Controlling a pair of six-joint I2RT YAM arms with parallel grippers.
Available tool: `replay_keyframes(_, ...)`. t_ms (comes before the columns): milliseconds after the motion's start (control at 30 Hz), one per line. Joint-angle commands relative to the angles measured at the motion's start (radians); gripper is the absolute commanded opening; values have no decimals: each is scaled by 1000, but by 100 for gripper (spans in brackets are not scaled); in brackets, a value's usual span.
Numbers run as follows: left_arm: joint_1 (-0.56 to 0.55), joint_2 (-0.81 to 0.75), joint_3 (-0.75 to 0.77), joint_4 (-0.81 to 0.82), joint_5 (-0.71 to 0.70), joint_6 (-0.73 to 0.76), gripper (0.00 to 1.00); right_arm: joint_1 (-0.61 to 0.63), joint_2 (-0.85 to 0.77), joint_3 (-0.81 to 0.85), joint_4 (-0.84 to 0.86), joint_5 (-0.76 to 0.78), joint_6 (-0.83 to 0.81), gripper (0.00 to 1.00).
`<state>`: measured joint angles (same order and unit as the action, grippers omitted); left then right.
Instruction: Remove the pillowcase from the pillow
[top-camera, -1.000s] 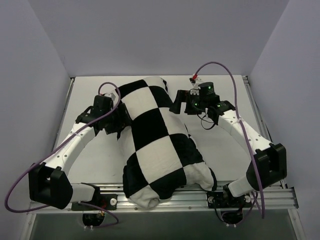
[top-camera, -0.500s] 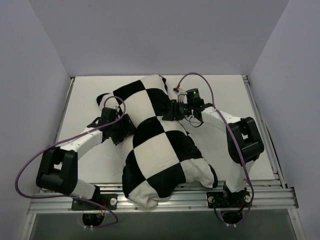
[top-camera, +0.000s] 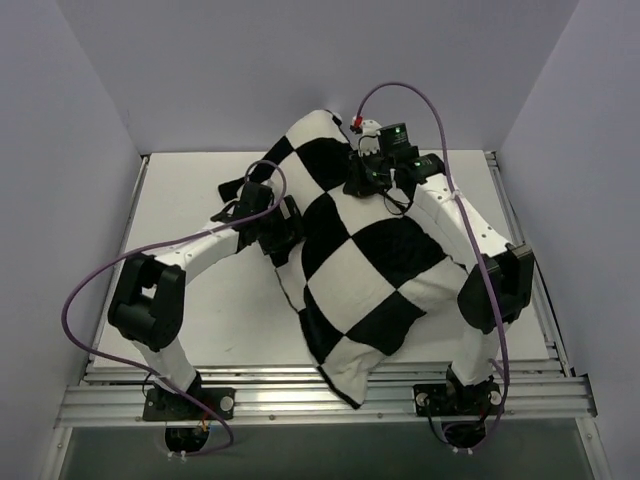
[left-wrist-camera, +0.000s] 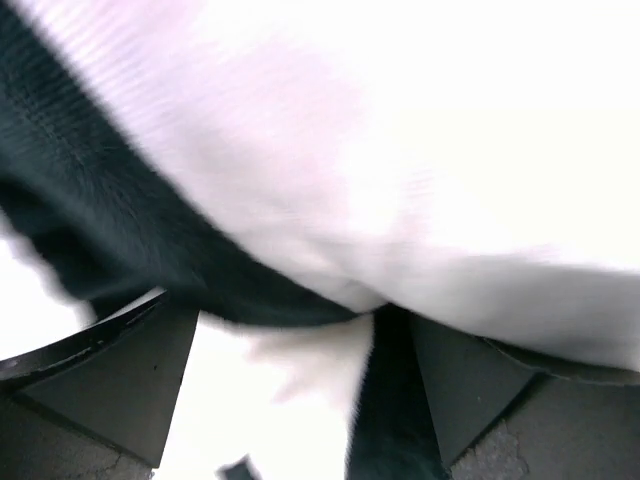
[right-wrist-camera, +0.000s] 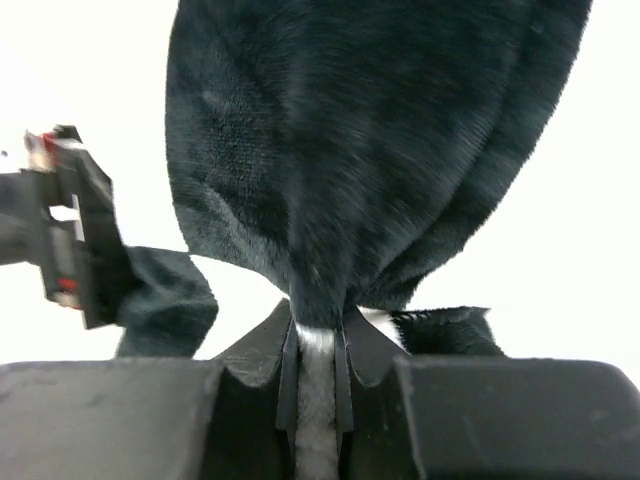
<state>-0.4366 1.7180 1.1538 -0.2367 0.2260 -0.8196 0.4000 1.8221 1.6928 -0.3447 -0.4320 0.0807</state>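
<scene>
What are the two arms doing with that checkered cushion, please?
They are working on getting the pillowcase off its pillow. The right gripper is shut on a fold of black fabric near the far end and holds that end raised off the table. The left gripper is open, pressed against the case's left side. The case looks filled, so the pillow, hidden inside, is not out yet.

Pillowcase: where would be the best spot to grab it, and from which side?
Probably a fold along its left edge, approached from the left: the pillowcase drapes slack there, and the open left claw sits right beside it. The right claw is shut on a bunched fold at the far end, so that end is taken.
</scene>
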Motion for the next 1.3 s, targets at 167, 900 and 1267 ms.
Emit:
replay_keyframes(167,-85,163,326,173,13,-110,95,176,-106,203,-154,183,-107,0)
replay_keyframes(900,-94,-732,-376,-171,-284,-89,95,508,-253,-340,52,323,96,23)
replay_keyframes(1267,-91,-827,-188,-471,-456,117,94,568,-541,-380,-126,696,270,91)
